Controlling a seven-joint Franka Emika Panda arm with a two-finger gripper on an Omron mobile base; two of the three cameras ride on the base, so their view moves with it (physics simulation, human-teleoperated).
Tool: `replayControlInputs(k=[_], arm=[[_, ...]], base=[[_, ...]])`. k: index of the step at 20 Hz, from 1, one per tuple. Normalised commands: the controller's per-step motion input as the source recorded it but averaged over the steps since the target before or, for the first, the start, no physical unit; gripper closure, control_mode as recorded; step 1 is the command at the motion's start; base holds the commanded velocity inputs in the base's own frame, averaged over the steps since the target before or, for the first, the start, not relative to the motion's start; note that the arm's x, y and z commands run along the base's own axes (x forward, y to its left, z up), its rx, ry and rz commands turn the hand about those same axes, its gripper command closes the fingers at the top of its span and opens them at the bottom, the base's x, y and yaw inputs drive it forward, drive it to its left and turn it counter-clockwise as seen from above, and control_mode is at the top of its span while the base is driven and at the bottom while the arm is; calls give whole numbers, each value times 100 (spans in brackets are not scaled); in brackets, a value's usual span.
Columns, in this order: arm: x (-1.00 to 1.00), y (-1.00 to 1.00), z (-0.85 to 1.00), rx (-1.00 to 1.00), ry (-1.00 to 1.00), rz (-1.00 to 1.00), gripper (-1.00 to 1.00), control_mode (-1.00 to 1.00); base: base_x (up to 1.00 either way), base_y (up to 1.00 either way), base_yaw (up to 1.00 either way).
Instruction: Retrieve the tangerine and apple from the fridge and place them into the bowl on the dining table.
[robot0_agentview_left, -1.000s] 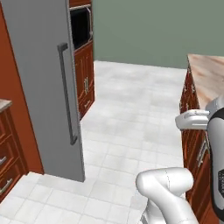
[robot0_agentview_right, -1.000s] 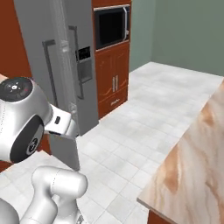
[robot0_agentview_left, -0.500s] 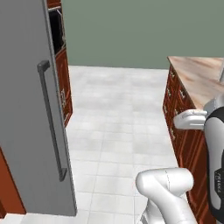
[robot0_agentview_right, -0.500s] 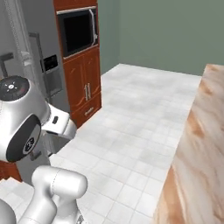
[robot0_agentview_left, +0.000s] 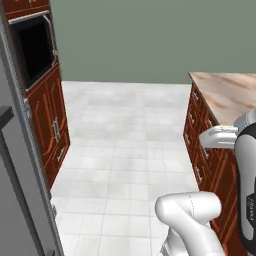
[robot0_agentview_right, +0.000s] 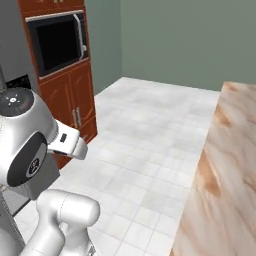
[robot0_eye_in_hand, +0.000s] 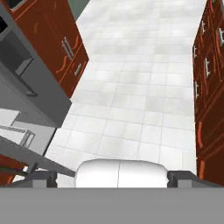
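Two fruits are wanted, a tangerine and an apple, and both presumably sit inside the fridge (robot0_agentview_left: 20, 200), whose grey door edge fills 8 o'clock of the left base view. Judging by kind, both fruits are light, firm and smooth; a grip across the widest middle would keep them from rolling out. At 3 o'clock in that view lies the dining table (robot0_agentview_left: 227, 92), its beige-pink marbled top over red-brown drawers. Beyond the fridge, at 10 o'clock, a black microwave (robot0_agentview_left: 32, 52) sits in red-brown cabinets (robot0_agentview_left: 50, 130). Pale floor tiles (robot0_agentview_left: 125, 130) run between, with nothing blocking the aisle. In the hand view the gripper (robot0_eye_in_hand: 118, 178) hangs spread wide, holding nothing.
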Motion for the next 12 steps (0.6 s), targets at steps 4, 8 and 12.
replayControlInputs(k=[4, 8, 12], arm=[[0, 0, 0, 0, 0, 0, -100, 100], [0, 0, 0, 0, 0, 0, -100, 100], [0, 0, 0, 0, 0, 0, -100, 100]], base=[[89, 0, 16], [76, 0, 37], [83, 18, 43]])
